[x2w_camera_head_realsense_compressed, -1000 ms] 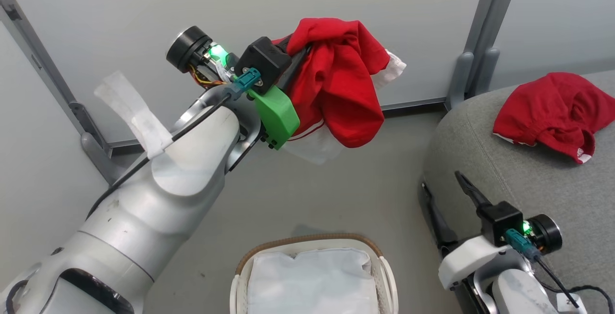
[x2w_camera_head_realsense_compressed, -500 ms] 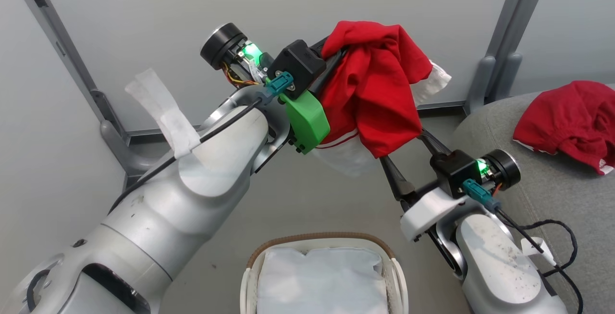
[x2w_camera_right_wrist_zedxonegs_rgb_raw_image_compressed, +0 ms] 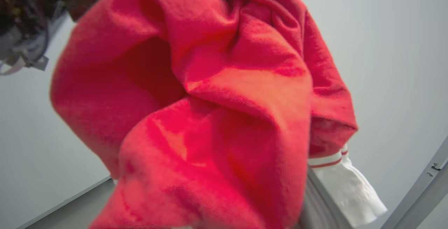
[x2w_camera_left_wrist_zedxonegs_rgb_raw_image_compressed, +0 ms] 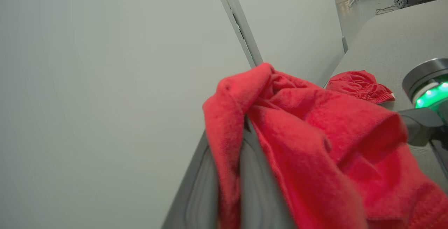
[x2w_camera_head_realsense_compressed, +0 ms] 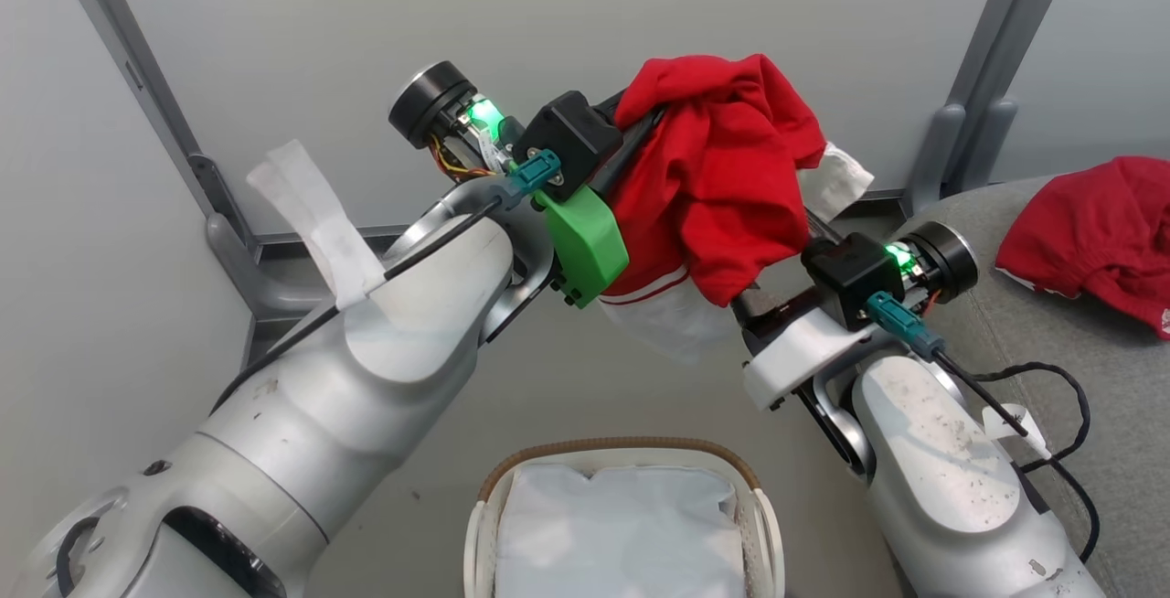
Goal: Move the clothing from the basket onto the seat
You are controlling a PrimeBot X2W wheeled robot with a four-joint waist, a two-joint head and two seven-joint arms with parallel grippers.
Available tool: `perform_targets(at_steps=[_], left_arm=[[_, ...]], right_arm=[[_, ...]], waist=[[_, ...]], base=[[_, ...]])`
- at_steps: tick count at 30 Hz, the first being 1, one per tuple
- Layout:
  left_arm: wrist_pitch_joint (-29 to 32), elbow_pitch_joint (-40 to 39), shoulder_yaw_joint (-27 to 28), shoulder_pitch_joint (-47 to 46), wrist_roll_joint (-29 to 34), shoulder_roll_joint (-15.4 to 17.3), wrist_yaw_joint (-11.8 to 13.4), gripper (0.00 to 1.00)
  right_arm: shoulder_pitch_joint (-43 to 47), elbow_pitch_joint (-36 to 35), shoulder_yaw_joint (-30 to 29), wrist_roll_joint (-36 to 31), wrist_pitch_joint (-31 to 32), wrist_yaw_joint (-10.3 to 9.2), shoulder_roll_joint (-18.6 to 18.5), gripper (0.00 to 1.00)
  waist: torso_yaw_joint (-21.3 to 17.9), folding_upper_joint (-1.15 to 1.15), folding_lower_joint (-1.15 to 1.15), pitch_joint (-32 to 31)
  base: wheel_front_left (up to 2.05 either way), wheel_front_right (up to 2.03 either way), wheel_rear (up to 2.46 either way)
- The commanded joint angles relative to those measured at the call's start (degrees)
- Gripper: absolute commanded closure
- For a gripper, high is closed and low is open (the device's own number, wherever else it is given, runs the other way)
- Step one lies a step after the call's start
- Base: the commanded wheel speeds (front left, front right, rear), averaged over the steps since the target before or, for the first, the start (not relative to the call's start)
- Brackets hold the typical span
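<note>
Up from low beside the sofa, the right gripper (x2w_camera_head_realsense_compressed: 777,276) has climbed to the underside of the hanging red garment (x2w_camera_head_realsense_compressed: 722,177). Its fingers point toward 10 o'clock and run in under the cloth, so I cannot tell whether they stand apart or have closed. The left gripper (x2w_camera_head_realsense_compressed: 631,118) has its fingers (x2w_camera_left_wrist_zedxonegs_rgb_raw_image_compressed: 257,187) pressed together on a fold of the same garment, which drapes over their tips.

That looks like a second hold or a handover being set up, which would let the right arm carry the piece across. The garment is in the air at 12 o'clock from the laundry basket (x2w_camera_head_realsense_compressed: 631,450) and is not yet on the seat. A second red garment (x2w_camera_head_realsense_compressed: 1088,232) already lies crumpled on the grey sofa (x2w_camera_head_realsense_compressed: 1033,351) at 3 o'clock. The visible part of the basket holds just its white cloth lining (x2w_camera_head_realsense_compressed: 622,534), so this may be the last piece.

The held cloth is a soft, slightly fuzzy knit, limp and deeply folded, with a white panel and thin stripes at the hem. The sofa is grey woven upholstery with a rounded edge. The basket is white plastic under a brown woven rim.
</note>
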Motion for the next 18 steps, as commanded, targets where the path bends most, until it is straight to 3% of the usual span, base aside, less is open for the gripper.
perform_targets(at_steps=[1, 2, 18], left_arm=[[-0.3, 0.3, 0.0, 0.9, -0.7, 0.1, 0.2, 1.00], [-0.3, 0.5, -0.1, 1.0, -0.9, 0.1, 0.2, 1.00], [-0.8, 2.2, 0.9, 3.3, -2.7, 0.3, 0.3, 1.00]], right_arm=[[-0.5, -0.5, 0.2, 0.4, -0.3, -0.08, -0.2, 0.91], [-0.6, -0.7, 0.2, 0.4, -0.3, -0.08, -0.2, 1.00], [-0.2, -1.3, -0.7, -0.4, -0.3, -0.08, -0.2, 1.00]], waist=[[-0.1, 0.00, 0.00, 0.0], [-0.2, 0.00, 0.00, 0.1], [-0.9, 0.00, 0.00, 0.5]], base=[[0.00, 0.00, 0.00], [0.00, 0.00, 0.00], [0.00, 0.00, 0.00]])
